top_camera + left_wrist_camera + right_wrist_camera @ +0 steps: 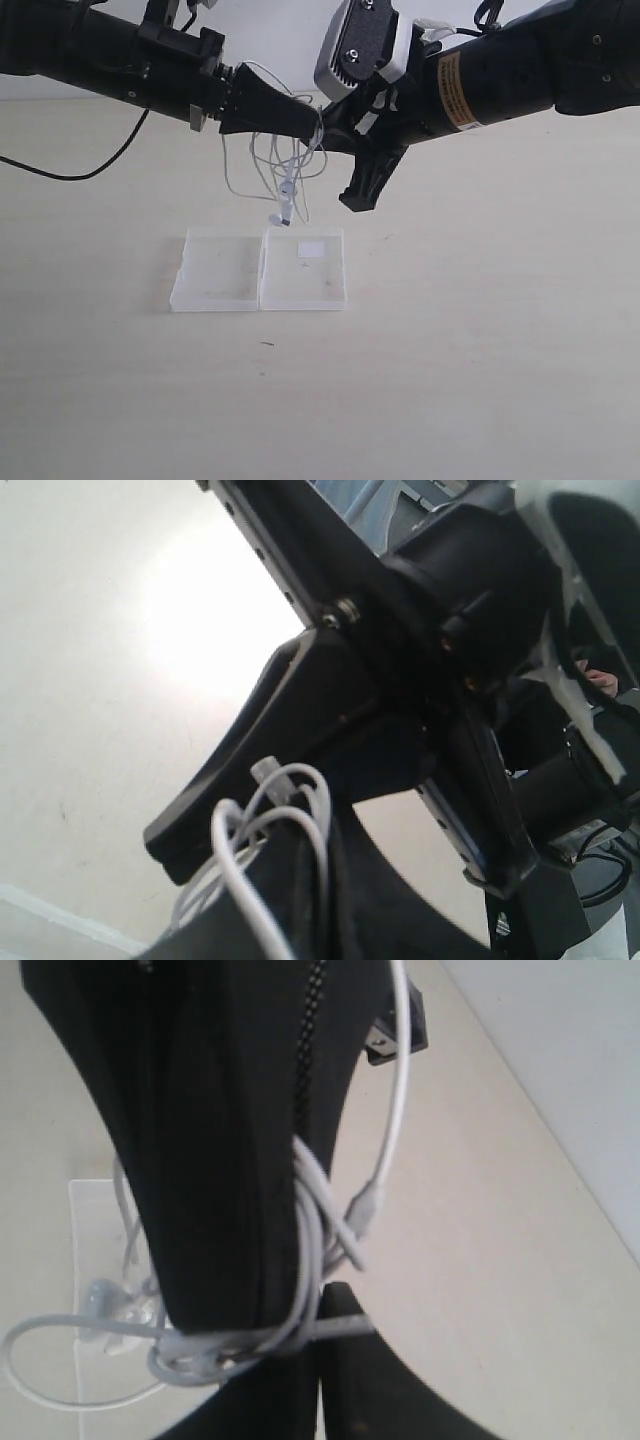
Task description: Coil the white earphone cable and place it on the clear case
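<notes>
The white earphone cable [262, 150] is wound in loose loops round the tip of my left gripper [315, 125], which is shut on it in the air above the table. Its earbuds [285, 205] dangle just over the clear case [225, 272], which lies open and flat, with a white label [311, 249] on its right half. My right gripper [328, 136] meets the left one tip to tip. In the right wrist view it [322, 1305] is shut on the cable [310, 1230] near the plug end. In the left wrist view the loops [235, 870] lie over my left gripper [320, 845].
The pale table [480, 360] spreads out all round the case. A black robot cable [70, 172] trails across the table at the far left. A white wall runs along the back edge.
</notes>
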Robot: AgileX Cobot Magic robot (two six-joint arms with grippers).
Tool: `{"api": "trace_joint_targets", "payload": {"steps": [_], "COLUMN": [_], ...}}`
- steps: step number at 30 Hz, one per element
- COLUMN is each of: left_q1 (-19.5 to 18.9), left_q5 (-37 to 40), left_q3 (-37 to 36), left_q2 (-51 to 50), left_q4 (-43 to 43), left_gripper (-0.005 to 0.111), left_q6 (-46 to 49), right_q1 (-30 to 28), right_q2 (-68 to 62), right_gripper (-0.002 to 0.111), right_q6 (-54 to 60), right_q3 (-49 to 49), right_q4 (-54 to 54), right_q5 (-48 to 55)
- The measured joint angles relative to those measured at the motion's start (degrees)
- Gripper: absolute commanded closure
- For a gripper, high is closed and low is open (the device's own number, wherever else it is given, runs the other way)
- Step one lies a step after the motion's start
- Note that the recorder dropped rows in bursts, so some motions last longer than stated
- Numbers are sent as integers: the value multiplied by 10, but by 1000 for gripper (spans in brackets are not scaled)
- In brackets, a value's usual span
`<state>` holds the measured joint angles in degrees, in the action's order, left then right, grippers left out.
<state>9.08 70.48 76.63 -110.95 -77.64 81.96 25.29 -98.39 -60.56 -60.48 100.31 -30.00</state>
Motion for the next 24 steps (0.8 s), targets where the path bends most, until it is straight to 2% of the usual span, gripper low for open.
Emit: {"api": "trace_joint_targets", "payload": {"steps": [3, 18, 20, 24], "left_q1": [0, 0, 0, 0], "left_q5": [-2, -3, -4, -7], "left_q3": [0, 0, 0, 0], "left_q2": [0, 0, 0, 0], "left_q4": [9, 105, 115, 127], "left_gripper": [107, 107, 107, 107], "left_q6": [1, 40, 42, 43], "right_q1": [0, 0, 1, 2], "right_q2": [0, -29, -29, -20], "right_gripper": [100, 100, 100, 100], "right_q6": [-2, -23, -26, -57], "right_q3": [0, 0, 0, 0], "right_q4": [2, 0, 0, 0], "right_q5": [7, -30, -5, 112]}}
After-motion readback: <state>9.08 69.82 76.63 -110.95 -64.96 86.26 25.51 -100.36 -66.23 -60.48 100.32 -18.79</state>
